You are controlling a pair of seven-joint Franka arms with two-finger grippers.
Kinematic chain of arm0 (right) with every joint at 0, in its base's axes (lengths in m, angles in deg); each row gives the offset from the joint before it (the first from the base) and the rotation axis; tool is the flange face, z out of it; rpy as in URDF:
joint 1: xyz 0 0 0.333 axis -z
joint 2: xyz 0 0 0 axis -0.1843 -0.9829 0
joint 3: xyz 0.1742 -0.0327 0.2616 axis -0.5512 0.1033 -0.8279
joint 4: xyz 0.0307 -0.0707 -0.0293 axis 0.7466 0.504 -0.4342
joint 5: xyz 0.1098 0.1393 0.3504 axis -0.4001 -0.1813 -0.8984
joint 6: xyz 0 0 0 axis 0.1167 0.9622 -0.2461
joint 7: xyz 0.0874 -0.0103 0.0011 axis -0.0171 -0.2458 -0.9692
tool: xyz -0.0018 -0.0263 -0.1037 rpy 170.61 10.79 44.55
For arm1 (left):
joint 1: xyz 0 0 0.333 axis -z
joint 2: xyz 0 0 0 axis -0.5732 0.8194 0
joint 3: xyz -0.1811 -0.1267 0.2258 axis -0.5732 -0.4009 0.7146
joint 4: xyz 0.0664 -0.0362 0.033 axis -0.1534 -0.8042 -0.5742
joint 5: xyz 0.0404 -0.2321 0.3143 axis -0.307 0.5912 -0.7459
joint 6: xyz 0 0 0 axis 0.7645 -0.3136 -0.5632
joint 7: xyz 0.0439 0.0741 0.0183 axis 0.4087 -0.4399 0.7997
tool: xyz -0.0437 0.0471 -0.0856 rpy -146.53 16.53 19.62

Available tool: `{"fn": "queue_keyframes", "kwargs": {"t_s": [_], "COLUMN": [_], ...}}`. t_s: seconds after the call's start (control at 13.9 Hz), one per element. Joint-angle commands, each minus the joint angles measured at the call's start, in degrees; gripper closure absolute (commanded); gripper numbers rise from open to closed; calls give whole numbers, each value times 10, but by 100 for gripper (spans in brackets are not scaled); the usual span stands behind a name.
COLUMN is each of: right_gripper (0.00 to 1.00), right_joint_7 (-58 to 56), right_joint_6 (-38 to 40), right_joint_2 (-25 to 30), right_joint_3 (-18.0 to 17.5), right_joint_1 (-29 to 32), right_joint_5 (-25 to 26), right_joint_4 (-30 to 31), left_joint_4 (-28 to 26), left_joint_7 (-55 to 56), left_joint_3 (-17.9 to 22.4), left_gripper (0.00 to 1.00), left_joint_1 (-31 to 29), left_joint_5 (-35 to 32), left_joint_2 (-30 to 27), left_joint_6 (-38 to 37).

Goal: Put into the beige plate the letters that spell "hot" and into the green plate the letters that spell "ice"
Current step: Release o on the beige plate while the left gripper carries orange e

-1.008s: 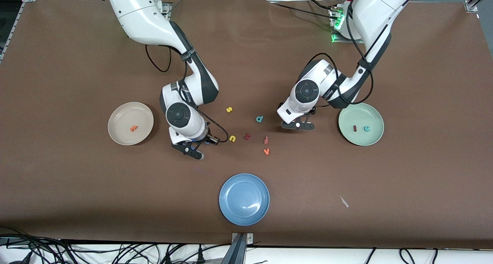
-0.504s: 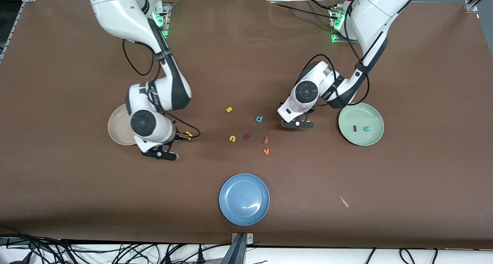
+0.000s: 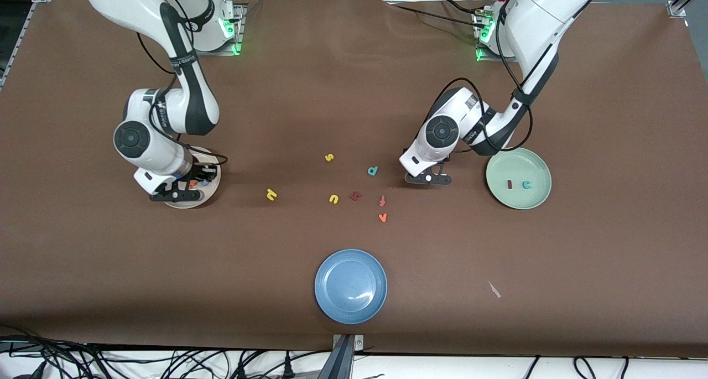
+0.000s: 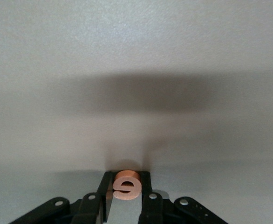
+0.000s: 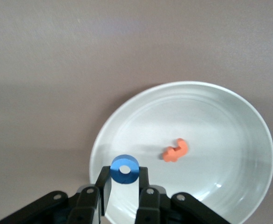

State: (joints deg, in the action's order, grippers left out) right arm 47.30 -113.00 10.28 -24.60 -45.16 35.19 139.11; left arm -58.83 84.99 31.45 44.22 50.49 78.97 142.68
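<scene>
Beige plate [image 5: 248,126] under right gripper [image 5: 125,193], orange t [image 5: 175,150] lying in it just ahead of fingers. Green plate [image 3: 539,201] beside left gripper [image 4: 126,198], toward left arm's end, holding dark red i [image 3: 509,185] and teal c [image 3: 527,185]. Right gripper clamped on blue o [image 5: 125,169]. Left gripper low over table, pinching orange e [image 4: 126,185]. Yellow h [image 3: 271,194] on table between grippers.

Clearly a robotics lab, not a home or shop. Two white robot arms [image 3: 166,113] bolted along one edge of a counter [image 3: 608,229] covered in plain brown sheeting, with green indicator lights [image 3: 480,51] glowing at their bases. Metal framing at the corners [image 3: 679,5], and loose black cables [image 3: 110,359] tangled below the edge nearest the front camera.
</scene>
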Motion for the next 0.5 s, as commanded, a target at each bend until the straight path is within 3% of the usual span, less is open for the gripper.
{"fn": "queue_keyframes", "kwargs": {"t_s": [0.0, 0.07, 0.22, 0.43], "right_gripper": [34, 0, 0, 0], "right_joint_7": [-78, -86, -86, -77], "right_joint_6": [-13, -9, 9, 40], "right_joint_2": [13, 12, 13, 10], "right_joint_3": [1, 1, -11, -54], "right_joint_1": [10, 16, 9, -1], "right_joint_5": [-3, -12, -14, -14], "right_joint_4": [17, 13, -1, -42], "left_joint_4": [-4, -3, 7, 61], "left_joint_7": [1, 0, -7, -76], "left_joint_3": [3, 3, 3, 3], "left_gripper": [91, 91, 91, 91], "left_joint_1": [-1, -3, -5, -41], "left_joint_5": [7, 7, 7, 7], "left_joint_2": [4, 0, -24, -54], "left_joint_6": [2, 1, -30, -147]}}
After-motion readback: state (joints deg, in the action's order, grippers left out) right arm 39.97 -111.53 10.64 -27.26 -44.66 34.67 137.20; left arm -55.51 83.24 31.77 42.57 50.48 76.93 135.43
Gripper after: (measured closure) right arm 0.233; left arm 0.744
